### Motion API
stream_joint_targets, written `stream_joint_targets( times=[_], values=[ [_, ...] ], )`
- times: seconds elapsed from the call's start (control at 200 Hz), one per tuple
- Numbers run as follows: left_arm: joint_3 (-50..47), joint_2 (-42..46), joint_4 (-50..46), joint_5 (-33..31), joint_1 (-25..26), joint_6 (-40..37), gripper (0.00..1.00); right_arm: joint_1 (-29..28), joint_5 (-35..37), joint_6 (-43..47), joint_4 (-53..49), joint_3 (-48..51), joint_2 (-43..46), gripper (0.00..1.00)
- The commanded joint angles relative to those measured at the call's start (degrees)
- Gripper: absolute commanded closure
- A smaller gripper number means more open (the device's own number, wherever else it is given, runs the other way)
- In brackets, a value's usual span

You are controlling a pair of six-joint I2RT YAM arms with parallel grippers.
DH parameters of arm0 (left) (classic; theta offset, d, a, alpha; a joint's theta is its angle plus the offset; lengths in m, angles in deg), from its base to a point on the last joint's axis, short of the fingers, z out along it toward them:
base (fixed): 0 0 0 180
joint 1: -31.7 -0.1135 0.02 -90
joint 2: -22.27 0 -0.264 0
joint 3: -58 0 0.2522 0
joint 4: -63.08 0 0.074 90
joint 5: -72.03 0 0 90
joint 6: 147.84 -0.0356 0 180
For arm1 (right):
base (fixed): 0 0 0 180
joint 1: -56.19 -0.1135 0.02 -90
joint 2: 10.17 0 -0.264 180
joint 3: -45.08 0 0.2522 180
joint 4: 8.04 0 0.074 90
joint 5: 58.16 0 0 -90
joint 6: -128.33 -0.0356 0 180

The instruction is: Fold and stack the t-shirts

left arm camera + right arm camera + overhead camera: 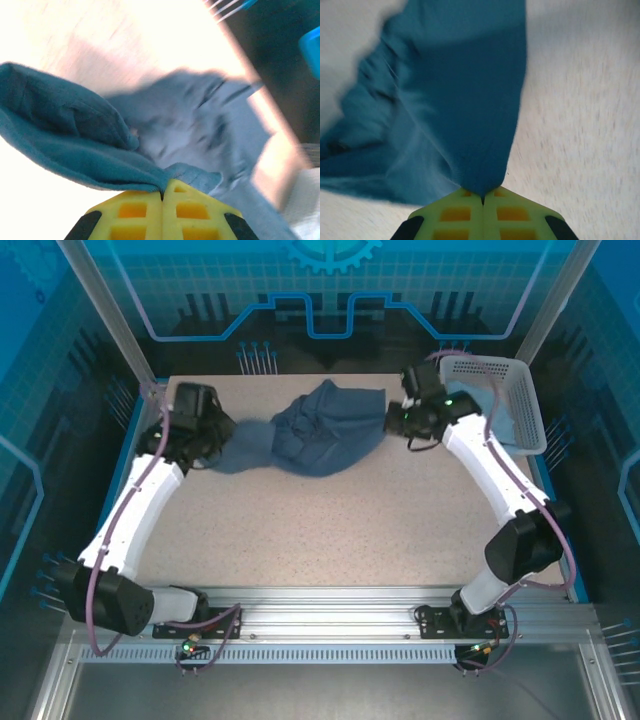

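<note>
A dark slate-blue t-shirt (320, 430) lies bunched at the back middle of the table, pulled out between both grippers. My left gripper (222, 445) holds its left end; in the left wrist view the yellow fingers (135, 210) are shut on a fold of the shirt (75, 145). My right gripper (392, 421) holds its right end; in the right wrist view the cloth (465, 100) narrows into the shut fingers (510, 212). A pale blue cloth (507, 420) lies inside the basket.
A white plastic lattice basket (485, 362) stands at the back right corner, just to the right of the right gripper. Speckled tabletop (330, 530) stretches from the shirt to the near rail. Metal frame posts stand at the back corners.
</note>
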Motion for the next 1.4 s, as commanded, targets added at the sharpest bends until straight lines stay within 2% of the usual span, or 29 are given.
stream_joint_targets(
  times=[0.0, 0.13, 0.315, 0.415, 0.5, 0.695, 0.845, 0.98, 1.08, 1.21, 1.396],
  values=[
    [6.9, 2.9, 4.8, -2.7, -1.9, -5.6, 1.00, 1.2, 0.6, 1.8, -0.4, -10.4, 2.5, 1.00],
    [11.3, 7.5, 11.6, -3.6, -2.3, -9.2, 1.00, 1.4, 1.7, 3.6, 0.8, -17.3, 5.6, 1.00],
    [14.7, 15.1, 18.3, -4.6, -2.3, -14.0, 1.00, 1.5, 0.6, 4.9, 3.5, -17.5, 15.9, 1.00],
    [19.2, 15.9, 19.7, -3.5, -2.3, -14.8, 1.00, 1.5, 0.2, 4.7, 4.1, -17.1, 21.7, 1.00],
    [25.2, 13.6, 19.8, -2.3, -2.3, -14.5, 0.99, 1.8, 0.0, 4.4, 3.5, -19.1, 23.2, 1.00],
    [42.0, -2.0, 13.1, 3.3, -2.8, -13.6, 0.99, 4.3, -4.8, 1.8, 1.5, -26.9, 15.4, 1.00],
    [49.9, -15.7, 12.4, 11.3, -7.0, -9.6, 1.00, 7.5, -11.7, -2.2, 6.6, -29.6, 5.6, 1.00],
    [57.3, -26.1, 13.7, 18.8, -11.0, -7.6, 1.00, 9.0, -15.2, -4.4, 8.8, -36.3, -4.3, 1.00],
    [59.0, -30.1, 19.0, 24.7, -13.9, -3.6, 1.00, 9.4, -15.8, -4.3, 7.3, -43.6, -10.7, 1.00],
    [63.6, -33.4, 20.2, 29.0, -15.9, -2.2, 1.00, 9.9, -15.6, -3.9, 4.4, -52.0, -16.3, 1.00],
    [64.2, -32.7, 20.5, 30.3, -17.1, -2.7, 1.00, 11.0, -15.6, -4.8, 4.6, -53.5, -17.0, 1.00]
  ],
)
